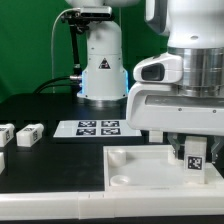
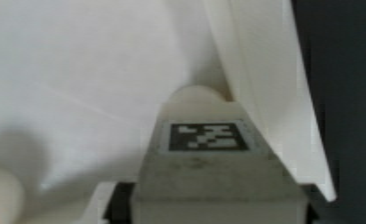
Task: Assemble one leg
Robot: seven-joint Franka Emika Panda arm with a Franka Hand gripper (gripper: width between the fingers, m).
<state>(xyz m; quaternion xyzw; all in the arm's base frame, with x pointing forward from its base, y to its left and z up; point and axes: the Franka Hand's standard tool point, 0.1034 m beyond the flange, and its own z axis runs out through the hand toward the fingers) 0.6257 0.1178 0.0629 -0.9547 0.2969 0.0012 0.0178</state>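
Exterior view: my gripper (image 1: 192, 150) is clamped on the leg (image 1: 194, 154), upright over the panel (image 1: 135, 165) at its 3 o'clock corner, apparently lined up for a socket there.

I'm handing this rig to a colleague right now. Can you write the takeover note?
Hand: shut on the leg, held upright above the white panel near its corner on the exterior view's right.
Wrist view: the leg shows its tag, close against the panel's raised edge.
Other legs lie on the table at the exterior view's left; the marker board sits behind the panel.
Done: leg picked up and brought to the panel.
Left: whether it is seated can't be told; fix it in, then release.
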